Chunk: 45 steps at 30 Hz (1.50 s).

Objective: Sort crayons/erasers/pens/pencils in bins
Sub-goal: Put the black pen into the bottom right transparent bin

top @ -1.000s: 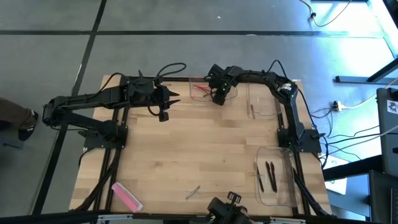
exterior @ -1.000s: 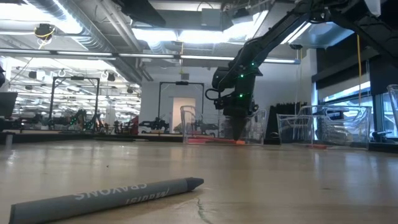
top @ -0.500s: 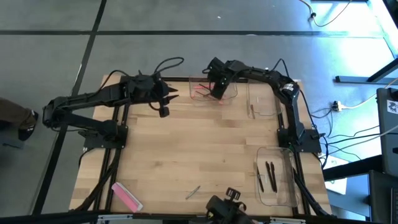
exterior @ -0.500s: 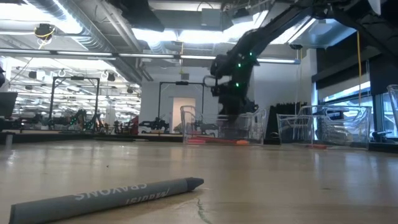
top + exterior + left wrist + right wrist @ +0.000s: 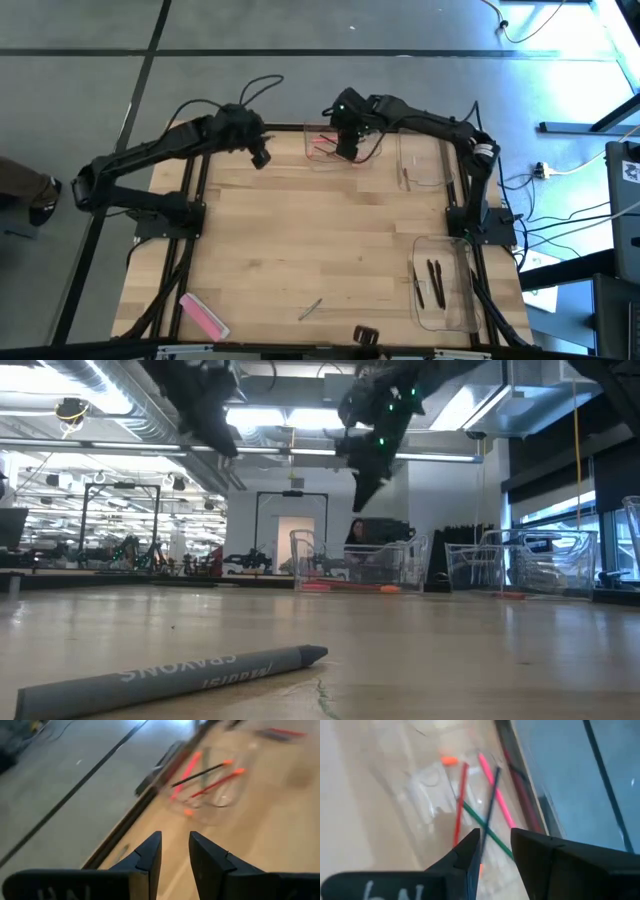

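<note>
Three clear bins sit along the table's far and right sides; the right gripper [image 5: 347, 150] hangs above the far bin [image 5: 371, 157], the one holding the thin coloured sticks [image 5: 490, 807], its fingers a little apart with nothing between them, so I judge a stick has just been dropped in; the left gripper [image 5: 260, 158] hovers by the far edge near that same bin, fingers likewise parted and empty. What's left looks plain enough: the pink eraser [image 5: 203, 316] lies at the near left corner, well apart from every bin, and a thin grey crayon [image 5: 310, 309] lies near the front edge; another stick lies at the far left edge, close to the left gripper, so the next move calls for no reach right back to the near side. Hard to say is which bin is meant for the eraser; the middle bin [image 5: 436, 180] seems to hold one stick, too small to identify; the right-hand bin [image 5: 460, 318] holds dark sticks.
</note>
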{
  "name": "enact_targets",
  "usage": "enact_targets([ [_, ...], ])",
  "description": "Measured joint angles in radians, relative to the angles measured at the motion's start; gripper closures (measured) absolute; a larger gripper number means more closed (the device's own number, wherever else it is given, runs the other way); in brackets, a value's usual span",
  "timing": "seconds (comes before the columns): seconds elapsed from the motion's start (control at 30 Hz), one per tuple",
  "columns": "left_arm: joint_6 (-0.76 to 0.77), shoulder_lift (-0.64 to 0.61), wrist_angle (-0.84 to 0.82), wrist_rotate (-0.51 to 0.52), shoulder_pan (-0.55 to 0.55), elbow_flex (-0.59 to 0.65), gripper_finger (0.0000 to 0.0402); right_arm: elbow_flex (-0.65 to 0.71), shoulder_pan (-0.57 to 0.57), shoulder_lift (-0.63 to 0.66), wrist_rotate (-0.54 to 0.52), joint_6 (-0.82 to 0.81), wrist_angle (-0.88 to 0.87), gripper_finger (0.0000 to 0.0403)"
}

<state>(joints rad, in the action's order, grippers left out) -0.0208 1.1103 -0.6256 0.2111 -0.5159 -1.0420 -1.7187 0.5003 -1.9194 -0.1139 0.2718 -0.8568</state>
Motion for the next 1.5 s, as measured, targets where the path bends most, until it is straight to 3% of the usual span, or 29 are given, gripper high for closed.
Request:
enact_targets([
  [0.17, 0.007, 0.086, 0.005, -0.007, -0.126, 0.000, 0.0311, 0.000, -0.082, 0.035, 0.002, 0.003, -0.005, 0.0292],
  [0.33, -0.035, 0.191, 0.001, -0.099, -0.240, -0.004, 0.0311, 0.000, -0.150, 0.070, 0.003, 0.003, -0.006, 0.0292],
  [0.53, -0.078, 0.338, -0.090, -0.119, -0.336, -0.076, 0.0311, 0.000, -0.210, 0.108, 0.010, 0.000, 0.000, 0.0292],
  [0.87, -0.074, 0.507, -0.124, -0.148, -0.395, -0.081, 0.0311, 0.000, -0.285, 0.124, 0.013, -0.003, -0.014, 0.0292],
  [1.17, -0.218, 0.565, -0.109, -0.151, -0.394, -0.081, 0.0311, 0.000, -0.318, 0.172, 0.064, -0.001, -0.015, 0.0292],
  [1.5, -0.217, 0.644, -0.070, -0.151, -0.393, -0.082, 0.0312, 0.000, -0.324, 0.183, 0.064, -0.004, -0.010, 0.0292],
])
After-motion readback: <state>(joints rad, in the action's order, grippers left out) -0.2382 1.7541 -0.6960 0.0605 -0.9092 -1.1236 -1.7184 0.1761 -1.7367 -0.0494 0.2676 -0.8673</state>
